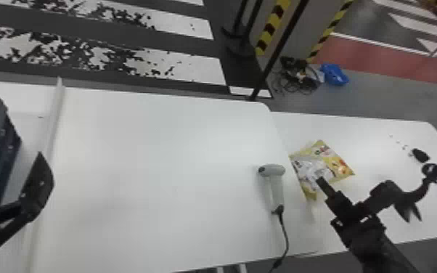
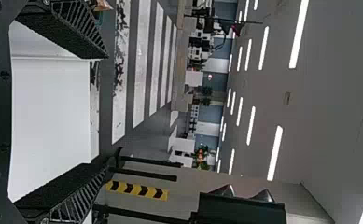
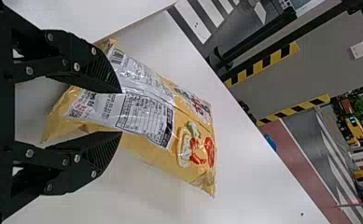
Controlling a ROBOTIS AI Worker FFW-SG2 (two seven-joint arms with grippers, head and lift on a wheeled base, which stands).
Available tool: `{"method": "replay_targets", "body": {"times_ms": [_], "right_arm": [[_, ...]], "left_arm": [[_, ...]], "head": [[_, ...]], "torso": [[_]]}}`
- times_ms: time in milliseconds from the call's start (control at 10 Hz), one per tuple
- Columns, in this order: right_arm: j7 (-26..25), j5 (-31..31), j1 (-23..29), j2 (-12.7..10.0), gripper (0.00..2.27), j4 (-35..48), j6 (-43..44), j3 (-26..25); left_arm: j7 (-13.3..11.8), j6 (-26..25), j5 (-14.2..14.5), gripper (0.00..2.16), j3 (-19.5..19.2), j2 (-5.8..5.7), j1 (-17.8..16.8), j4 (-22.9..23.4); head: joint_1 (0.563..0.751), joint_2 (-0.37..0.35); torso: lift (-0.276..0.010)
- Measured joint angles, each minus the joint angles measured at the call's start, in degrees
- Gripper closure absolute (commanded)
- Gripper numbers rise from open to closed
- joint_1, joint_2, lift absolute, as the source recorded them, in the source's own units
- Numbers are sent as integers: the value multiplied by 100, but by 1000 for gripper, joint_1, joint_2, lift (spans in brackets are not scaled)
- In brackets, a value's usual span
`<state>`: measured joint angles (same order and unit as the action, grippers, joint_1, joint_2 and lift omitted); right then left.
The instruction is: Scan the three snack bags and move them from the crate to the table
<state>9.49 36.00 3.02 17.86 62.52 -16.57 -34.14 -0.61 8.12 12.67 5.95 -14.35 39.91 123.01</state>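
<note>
- White tables [image 1: 163, 145], striped floor [image 1: 196, 69] beyond
- Bag [image 3: 146, 107]: on right-hand table, near scanner [image 1: 275, 185]
- Right gripper [image 3: 121, 112]: partly open, at bag
- Left gripper [image 2: 108, 109]: wide, near crate [image 1: 0, 152]
- Probable release: slow, straight withdrawal, spread kept, no drag on bag

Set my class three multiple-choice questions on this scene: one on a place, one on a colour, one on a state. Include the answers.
1. In the head view, where is the scanner?
A) Right of the yellow snack bag
B) Left of the yellow snack bag
C) On top of the yellow snack bag

2. What colour is the crate?
A) White
B) Bright green
C) Dark blue

3. How are the left gripper's fingers?
A) Apart
B) Pressed together
C) Clamped on a bag

Answers:
1. B: the bag lies to the scanner's right.
2. C: its outer wall looks dark blue.
3. A: a wide gap separates them in the left wrist view.
</note>
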Motion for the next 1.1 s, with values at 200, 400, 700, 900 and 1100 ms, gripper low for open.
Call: {"method": "replay_targets", "body": {"times_ms": [200,400,700,900,1100], "right_arm": [[-80,131,502,-120,56,826,7,-43],[19,131,1134,-323,60,2078,-22,-1],[35,144,1861,-699,60,3798,-333,442],[12,-99,2295,-855,60,4811,-398,1108],[-144,-619,2581,-1066,76,5478,-451,1808]], "left_arm": [[9,-10,-8,33,32,11,-18,-19],[24,-18,-25,33,75,15,-55,-36],[84,-18,-108,33,133,28,-80,-33],[87,-45,-115,33,141,23,-80,-29],[80,-62,-115,33,143,18,-80,-25]], "head": [[695,-350],[695,-350],[695,-350],[695,-340],[695,-224]], "torso": [[-62],[-62],[-62],[-62],[-62]]}}
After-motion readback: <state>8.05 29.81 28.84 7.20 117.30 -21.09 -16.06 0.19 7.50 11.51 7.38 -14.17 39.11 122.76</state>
